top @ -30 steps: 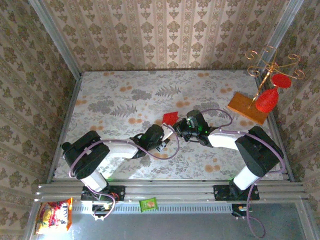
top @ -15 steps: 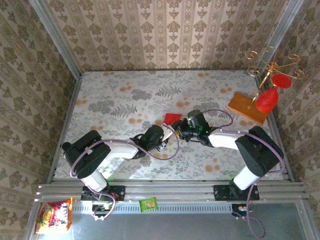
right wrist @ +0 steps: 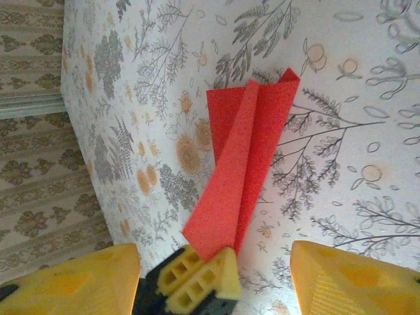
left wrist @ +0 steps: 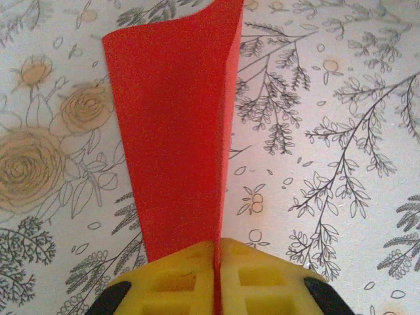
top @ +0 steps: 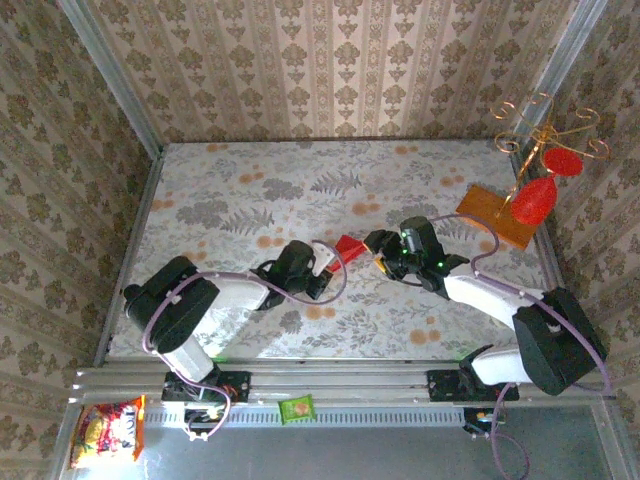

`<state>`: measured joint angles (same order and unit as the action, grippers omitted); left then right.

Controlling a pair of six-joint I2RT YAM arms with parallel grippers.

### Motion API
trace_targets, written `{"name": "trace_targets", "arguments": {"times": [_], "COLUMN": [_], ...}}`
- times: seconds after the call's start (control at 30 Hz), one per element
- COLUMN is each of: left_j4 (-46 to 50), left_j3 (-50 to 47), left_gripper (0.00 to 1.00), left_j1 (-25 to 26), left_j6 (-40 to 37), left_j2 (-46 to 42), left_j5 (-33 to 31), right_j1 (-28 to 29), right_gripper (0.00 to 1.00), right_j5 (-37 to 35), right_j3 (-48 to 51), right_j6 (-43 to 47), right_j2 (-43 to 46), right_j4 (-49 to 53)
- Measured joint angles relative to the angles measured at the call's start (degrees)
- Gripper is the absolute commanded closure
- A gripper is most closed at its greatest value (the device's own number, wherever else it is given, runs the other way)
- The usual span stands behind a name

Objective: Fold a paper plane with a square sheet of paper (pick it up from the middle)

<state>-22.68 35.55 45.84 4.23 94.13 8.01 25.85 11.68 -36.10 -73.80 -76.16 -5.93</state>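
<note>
The left gripper (left wrist: 215, 262) is pressed closed on the narrow near end of the folded red paper (left wrist: 177, 131) — its 2 yellow fingers (left wrist: 164, 282) meet with only the paper's crease between them. From that pinch the paper runs away from the fingers, widening into 2 flaps that stand up along a centre fold over the floral tabletop (left wrist: 341, 164). Whether the far edge touches the table cannot be told.

The right gripper (top: 378, 252) holds nothing and its jaws stand wide apart. In the right wrist view, 1 yellow finger (right wrist: 72, 282) sits at the lower left and the other at the lower right, with the left gripper's tips and the paper's narrow end between them, clear of both.

From above, the paper lies near the table's middle, between the 2 grippers.

At the right edge, well apart from the paper, are a wooden board (top: 495, 215) and a red ornament (top: 533, 200).

Below the arm bases lie a red-and-yellow snack packet (top: 108, 432) and a small green packet (top: 296, 408) — their print is too small to read.
</note>
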Motion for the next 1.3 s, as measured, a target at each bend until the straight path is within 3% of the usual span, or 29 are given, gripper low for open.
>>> {"name": "trace_targets", "arguments": {"times": [0.17,0.53,0.87,1.3], "left_j4": [1.3,4.0,4.3,6.5], "left_j3": [1.5,7.1,10.1,10.9], "left_gripper": [0.94,0.97,0.97,0.97], "left_j1": [-5.6,-10.3,-13.1,-13.6], "left_j6": [6.6,18.6,27.8,29.7], "left_j2": [1.0,8.0,12.1,13.2], "left_j5": [9.7,26.2,34.9,37.3], "right_j1": [0.0,0.1,1.4,5.1], "right_gripper": [0.3,0.28,0.27,0.24], "right_j5": [-2.2,-2.5,-1.2,-1.3], "right_j3": [0.0,-0.4,-6.6,-15.8], "right_j6": [2.8,8.6,18.7,28.8], "right_j2": [0.8,-2.8,-10.6,-19.2], "right_j4": [3.4,4.9,5.4,11.2]}}
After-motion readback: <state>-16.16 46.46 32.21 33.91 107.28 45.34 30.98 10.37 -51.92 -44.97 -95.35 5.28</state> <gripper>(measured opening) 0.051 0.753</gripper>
